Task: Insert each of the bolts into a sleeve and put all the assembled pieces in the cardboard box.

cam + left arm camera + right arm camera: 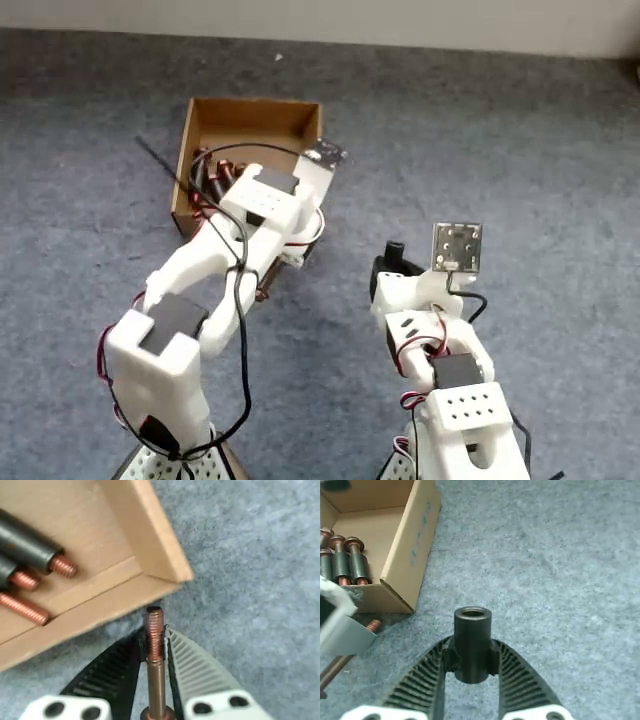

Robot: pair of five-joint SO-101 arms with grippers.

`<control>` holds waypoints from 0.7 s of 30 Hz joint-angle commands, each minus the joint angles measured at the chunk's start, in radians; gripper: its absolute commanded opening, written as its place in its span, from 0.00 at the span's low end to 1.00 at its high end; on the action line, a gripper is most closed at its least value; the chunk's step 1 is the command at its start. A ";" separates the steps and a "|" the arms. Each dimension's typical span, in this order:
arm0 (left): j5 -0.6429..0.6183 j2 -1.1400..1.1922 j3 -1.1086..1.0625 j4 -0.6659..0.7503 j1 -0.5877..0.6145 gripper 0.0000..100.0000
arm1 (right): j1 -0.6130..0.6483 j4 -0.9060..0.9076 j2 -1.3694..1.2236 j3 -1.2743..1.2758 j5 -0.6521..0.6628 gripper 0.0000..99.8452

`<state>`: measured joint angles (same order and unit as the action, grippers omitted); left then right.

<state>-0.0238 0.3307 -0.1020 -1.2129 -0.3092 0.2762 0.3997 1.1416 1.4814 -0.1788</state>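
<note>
Left wrist view: left jaws closed on a copper bolt [155, 645], pinching it at the threads, threaded tip pointing away from the wrist. Tip sits just outside a corner of the cardboard box [150, 545], close to the wall; contact cannot be told. Inside the box, assembled pieces [25, 550] lie side by side, copper thread ends poking out of black bodies. Right wrist view: right jaws clamped around a black sleeve [472, 642], one jaw on each side. Its open end points away from the wrist and the bore looks empty. Sleeve hangs over the grey, carpet-like desk [520, 130], well apart from the box. Same view shows at least four pieces in the box, flanged heads lined up, resting against the near wall. High view: left arm [250, 215] reaches over the box's near edge. Right arm [440, 340] stands beside it, off to the box's side, sleeve at its front end.
</note>
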 commanded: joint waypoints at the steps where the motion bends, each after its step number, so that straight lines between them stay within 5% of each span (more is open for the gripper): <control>1: -0.015 -0.173 -0.054 -0.026 -0.005 0.01 | -0.012 -0.024 0.024 -0.007 -0.003 0.00; 11: -0.038 -0.541 -0.240 -0.034 -0.001 0.01 | -0.012 -0.024 0.024 -0.007 -0.003 0.00; 21: -0.462 -0.842 -0.426 0.138 0.163 0.01 | -0.012 -0.024 0.022 -0.007 -0.003 0.00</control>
<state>-0.3491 -0.3859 -0.4703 -1.1884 -0.2386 0.2762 0.3997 1.1416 1.4814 -0.1788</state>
